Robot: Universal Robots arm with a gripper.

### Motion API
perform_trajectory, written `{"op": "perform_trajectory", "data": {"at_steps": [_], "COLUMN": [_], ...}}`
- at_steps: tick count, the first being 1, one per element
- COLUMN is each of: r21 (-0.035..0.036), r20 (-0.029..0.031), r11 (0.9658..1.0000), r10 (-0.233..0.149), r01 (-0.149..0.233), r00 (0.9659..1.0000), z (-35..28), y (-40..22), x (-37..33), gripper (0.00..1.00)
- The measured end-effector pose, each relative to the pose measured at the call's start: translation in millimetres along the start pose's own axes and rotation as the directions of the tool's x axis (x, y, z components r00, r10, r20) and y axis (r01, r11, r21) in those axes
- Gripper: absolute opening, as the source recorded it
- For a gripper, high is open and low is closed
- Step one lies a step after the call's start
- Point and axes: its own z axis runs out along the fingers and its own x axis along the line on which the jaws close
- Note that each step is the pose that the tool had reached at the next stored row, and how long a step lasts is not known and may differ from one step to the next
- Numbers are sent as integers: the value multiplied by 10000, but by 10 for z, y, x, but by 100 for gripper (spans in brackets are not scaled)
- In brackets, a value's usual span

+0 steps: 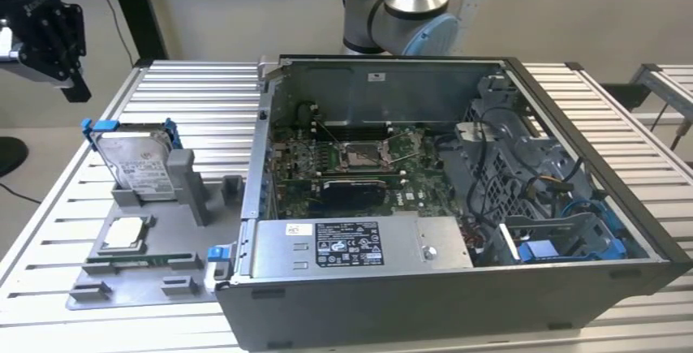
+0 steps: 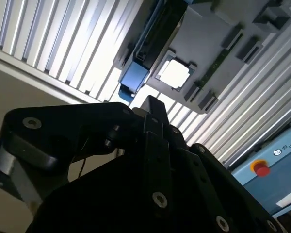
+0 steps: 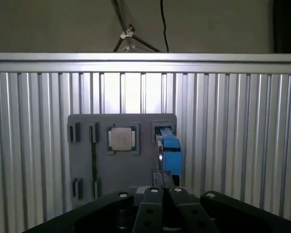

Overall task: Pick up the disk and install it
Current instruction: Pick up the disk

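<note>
I am watching the gripper (image 3: pixel 163 191) in the first wrist view, where its jaws are sitting clenched against each other, and in the exterior view it is hanging high at the exterior view's left, off the table's edge. Beyond the fingertips a grey fixture tray (image 3: pixel 136 170) is lying on the slatted aluminium table (image 3: pixel 233 145). The disk (image 1: pixel 135 162) is standing upright on its edge in a slot of that tray, blue frame showing around it, well apart from the gripper. A square silver processor chip (image 3: pixel 122 138) is resting flat in a recess just beside it. Farther on, the open computer case (image 1: pixel 433 316) is lying on its side, exposing the motherboard (image 1: pixel 324 158), the power supply (image 1: pixel 358 243) and a blue drive bay (image 1: pixel 563 243).
</note>
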Motion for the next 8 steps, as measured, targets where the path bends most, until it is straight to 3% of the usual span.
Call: {"op": "perform_trajectory", "data": {"at_steps": [4,8], "r21": [-52,-141], "r20": [26,90], "r11": [9989,9977], "r10": [-463,-662], "r01": [463,663], "r00": [9989,9978], "z": [4,10], "y": [-4,-22], "x": [-3,-14], "gripper": [0,0]}}
